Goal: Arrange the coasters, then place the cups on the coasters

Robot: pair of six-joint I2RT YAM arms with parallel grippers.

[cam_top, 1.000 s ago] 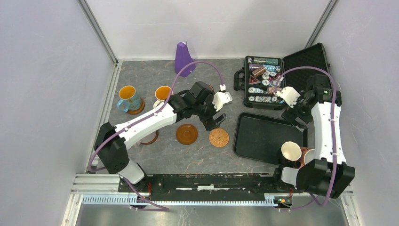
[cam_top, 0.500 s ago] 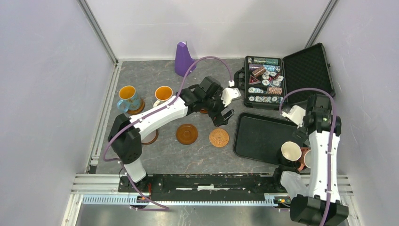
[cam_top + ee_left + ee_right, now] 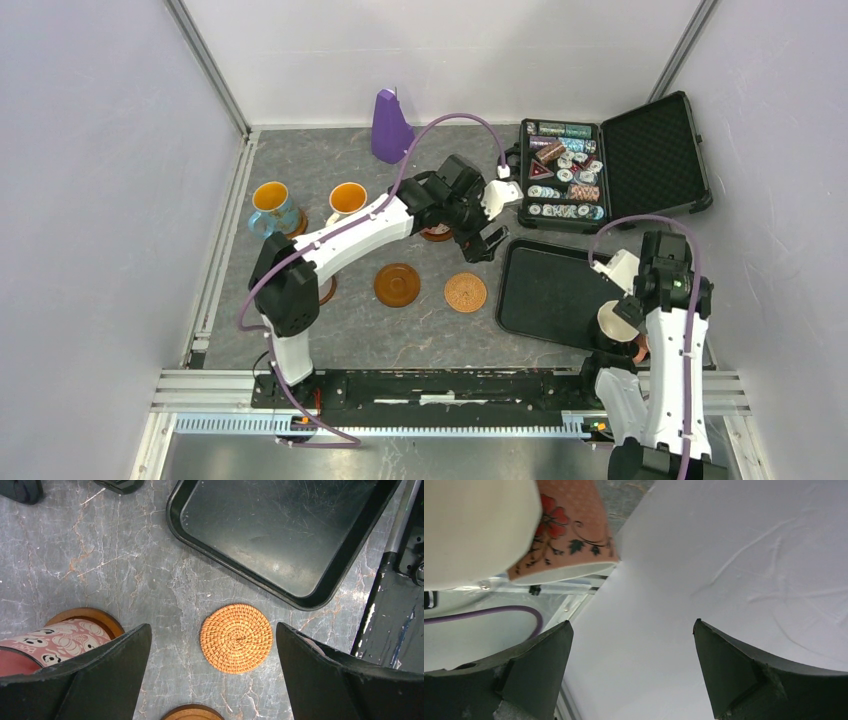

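Black tray (image 3: 560,290) lies just beside woven coaster (image 3: 465,291); chip case (image 3: 650,150) behind it.

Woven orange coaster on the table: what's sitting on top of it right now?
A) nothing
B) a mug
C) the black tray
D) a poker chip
A: the woven orange coaster lies bare on the grey table, its whole top showing in the left wrist view with nothing on it.
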